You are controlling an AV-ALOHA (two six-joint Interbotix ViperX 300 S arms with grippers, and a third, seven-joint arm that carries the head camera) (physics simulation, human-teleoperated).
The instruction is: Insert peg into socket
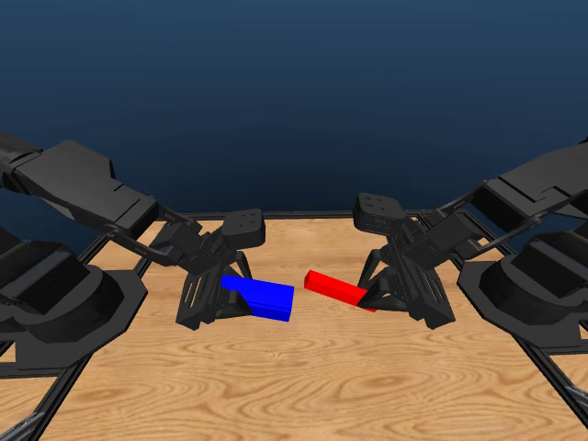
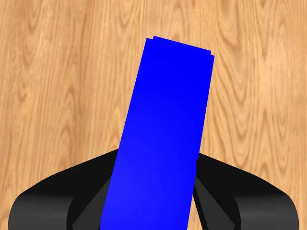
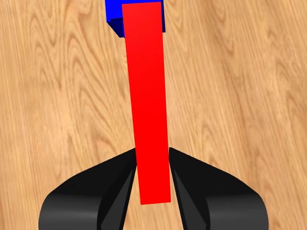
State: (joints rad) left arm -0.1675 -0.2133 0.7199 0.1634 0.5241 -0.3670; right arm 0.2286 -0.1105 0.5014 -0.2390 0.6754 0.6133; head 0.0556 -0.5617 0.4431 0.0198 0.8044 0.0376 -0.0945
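The blue socket (image 1: 265, 299) hangs above the table, held at its left end by my left gripper (image 1: 230, 292), which is shut on it; the left wrist view shows the socket (image 2: 163, 134) between the jaws. The red peg (image 1: 336, 288) is held at its right end by my right gripper (image 1: 372, 296), shut on it. In the right wrist view the peg (image 3: 148, 100) runs from between the jaws toward the socket (image 3: 113, 14), whose end shows just past the peg's tip. In the head view a small gap separates the peg's free end from the socket's open end.
The wooden table (image 1: 294, 386) lies below both grippers. Black arm bases stand at the left (image 1: 55, 303) and right (image 1: 542, 285) edges, with a dark frame along the table's sides.
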